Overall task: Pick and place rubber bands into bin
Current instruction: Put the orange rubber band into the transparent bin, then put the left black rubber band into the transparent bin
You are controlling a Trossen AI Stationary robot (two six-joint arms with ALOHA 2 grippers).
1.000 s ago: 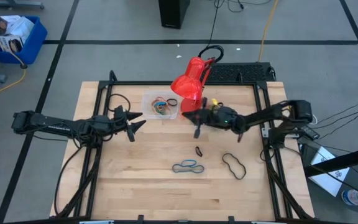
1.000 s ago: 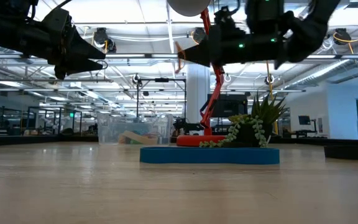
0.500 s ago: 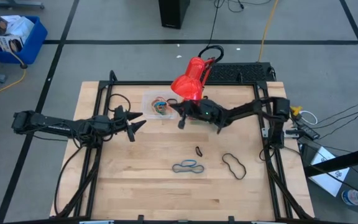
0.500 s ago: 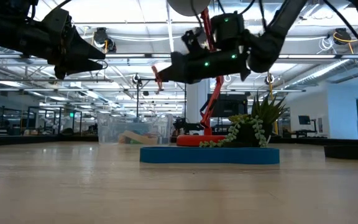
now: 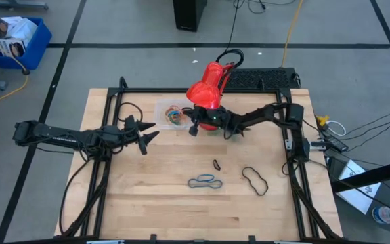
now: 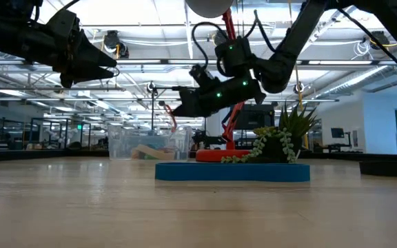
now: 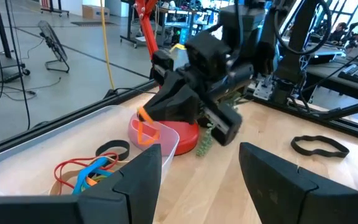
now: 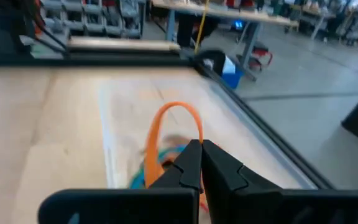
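Note:
The clear bin (image 5: 162, 108) stands at the far middle of the table and holds several rubber bands (image 7: 92, 167). My right gripper (image 5: 193, 126) hangs over the bin's right end, shut on an orange rubber band (image 8: 166, 115). Three more bands lie flat on the wood: a small black one (image 5: 217, 164), a blue-grey one (image 5: 204, 181) and a larger black one (image 5: 254, 179). My left gripper (image 5: 152, 133) is open, held above the table left of the bin and pointing at it. My right gripper pinches the orange band near its upper end between its two fingertips. The fingers come from the table's right, nearly level and tipped slightly down. The band is lifted clear; its free loop (image 7: 143, 130) dangles slack by the fingertips above the bin's right wall.
A red desk lamp (image 5: 205, 91) stands just behind my right gripper, its base (image 7: 185, 135) against the bin's right end. A small potted plant (image 6: 281, 138) shows in the low view. A dark frame (image 5: 114, 95) borders the board. Bare wood lies toward the near edge.
My right gripper has travelled toward the table's left and far side, from beside the lamp's base to the bin's right end. It has sunk and tipped a little downward, staying shut with the orange band dangling from it.

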